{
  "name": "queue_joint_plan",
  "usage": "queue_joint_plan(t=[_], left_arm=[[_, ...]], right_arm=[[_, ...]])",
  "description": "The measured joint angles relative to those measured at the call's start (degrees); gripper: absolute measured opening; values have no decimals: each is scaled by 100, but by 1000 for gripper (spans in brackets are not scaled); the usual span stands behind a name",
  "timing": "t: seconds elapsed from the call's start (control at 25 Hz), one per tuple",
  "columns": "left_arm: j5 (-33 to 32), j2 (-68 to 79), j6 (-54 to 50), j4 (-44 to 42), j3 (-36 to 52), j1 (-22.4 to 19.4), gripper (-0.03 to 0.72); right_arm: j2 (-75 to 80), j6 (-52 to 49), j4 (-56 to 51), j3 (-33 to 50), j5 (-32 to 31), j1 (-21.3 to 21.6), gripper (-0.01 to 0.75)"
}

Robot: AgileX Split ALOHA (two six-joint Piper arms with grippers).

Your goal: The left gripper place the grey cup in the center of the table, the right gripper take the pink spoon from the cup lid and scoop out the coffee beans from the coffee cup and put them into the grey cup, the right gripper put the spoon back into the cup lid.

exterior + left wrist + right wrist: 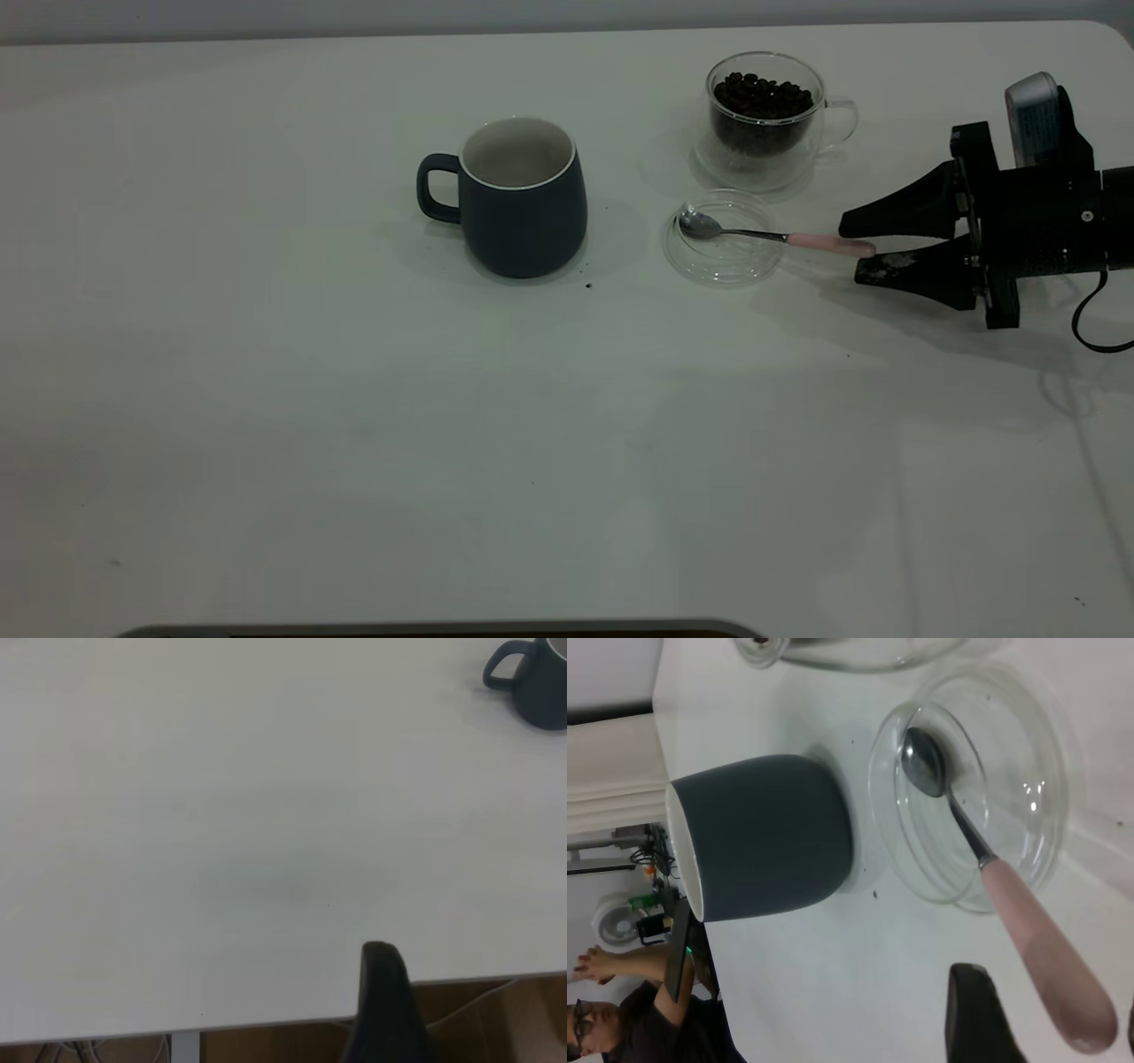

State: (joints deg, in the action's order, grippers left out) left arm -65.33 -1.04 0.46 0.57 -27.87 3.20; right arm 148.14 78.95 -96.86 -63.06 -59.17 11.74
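The grey cup (pixel 523 213) stands upright near the middle of the table (pixel 354 461), handle to the left. Behind and to its right is the coffee cup (pixel 753 159), filled with coffee beans (pixel 764 96). The cup lid (pixel 726 268) lies in front of it. The pink spoon (pixel 824 241) rests with its bowl in the lid and its handle pointing right. My right gripper (pixel 852 252) is open, its fingers on either side of the handle's end (pixel 1063 992). My left gripper (pixel 385 992) shows only as a dark shape at the table's edge, far from the grey cup (pixel 540 691).
A few dark specks (pixel 589 285) lie on the table just right of the grey cup. A person (pixel 602 1010) sits beyond the far side of the table in the right wrist view. A cable (pixel 1094 323) hangs under the right arm.
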Motion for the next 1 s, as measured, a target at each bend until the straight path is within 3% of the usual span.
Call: queue_joint_plan(t=[0.2, 0.4, 0.68, 0.8, 1.0], left_arm=[[0, 0, 0, 0, 0, 0, 565], [0, 0, 0, 0, 0, 0, 565], [0, 0, -13, 0, 0, 0, 565], [0, 0, -13, 0, 0, 0, 565], [0, 0, -13, 0, 0, 0, 565]], right_arm=[[-231, -273, 313, 0, 14, 491, 489], [-1146, -1181, 1432, 0, 87, 948, 491], [-3033, -3559, 4117, 0, 263, 963, 492], [-3908, -4757, 5351, 5, -23, 926, 492], [-5450, -5888, 7119, 16, -578, 736, 492]])
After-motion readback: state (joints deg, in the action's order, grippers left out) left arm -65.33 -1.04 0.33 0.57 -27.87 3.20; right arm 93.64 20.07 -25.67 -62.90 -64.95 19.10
